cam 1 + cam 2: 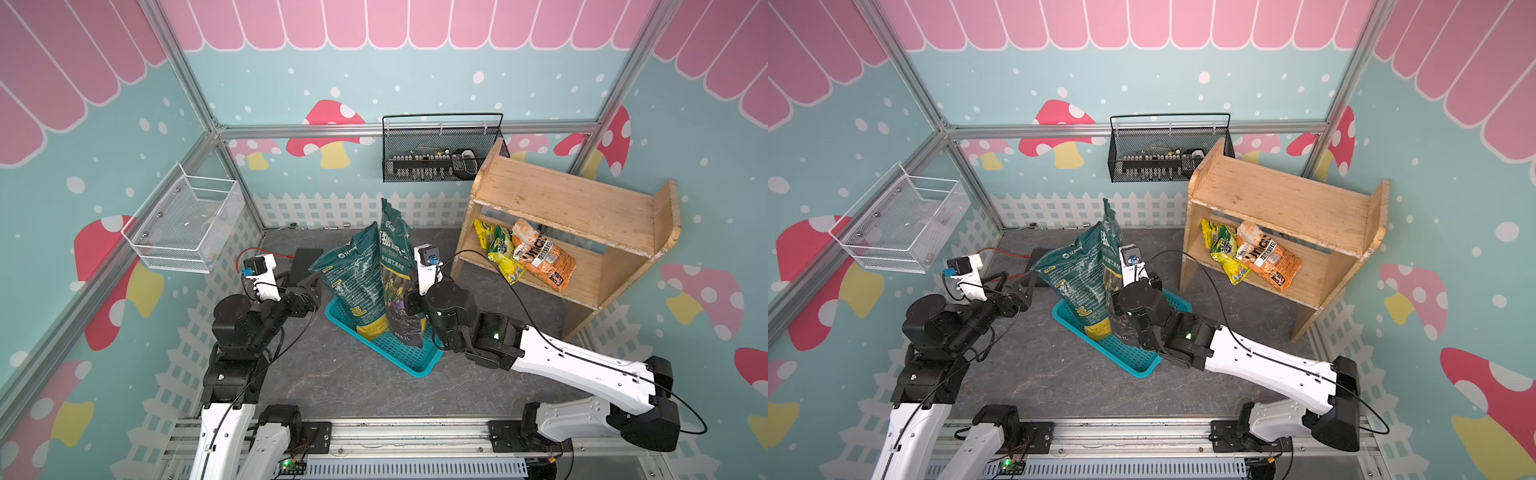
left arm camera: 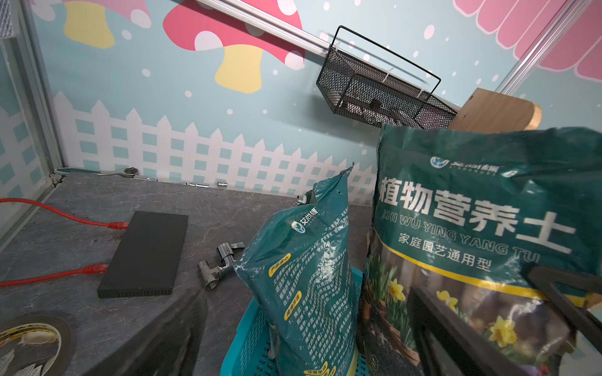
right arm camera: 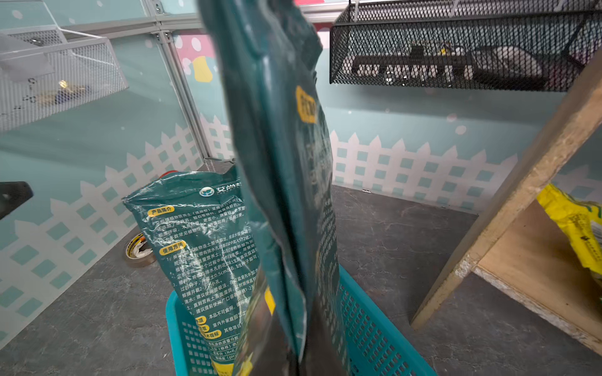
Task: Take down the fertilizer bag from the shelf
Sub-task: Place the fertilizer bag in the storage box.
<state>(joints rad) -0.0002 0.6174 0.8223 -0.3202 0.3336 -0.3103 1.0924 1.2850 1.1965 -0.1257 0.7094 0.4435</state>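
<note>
A tall dark-green fertilizer bag (image 1: 395,249) (image 2: 472,211) stands upright in the teal basket (image 1: 411,357), off the shelf. My right gripper (image 1: 415,297) is shut on its lower edge; in the right wrist view the bag (image 3: 277,130) runs straight down into the jaws. A shorter green bag (image 1: 357,282) (image 3: 202,244) leans beside it in the same basket. My left gripper (image 1: 309,286) is open at the shorter bag's left side, holding nothing. The wooden shelf (image 1: 561,203) stands at the back right, with a yellow bag (image 1: 498,249) and an orange bag (image 1: 544,257) on its lower tier.
A black wire basket (image 1: 440,153) hangs on the back wall and a white wire basket (image 1: 187,224) on the left wall. On the floor lie a flat black box (image 2: 146,254) with red cables (image 2: 65,215), a metal fitting (image 2: 218,267) and a tape roll (image 3: 138,250).
</note>
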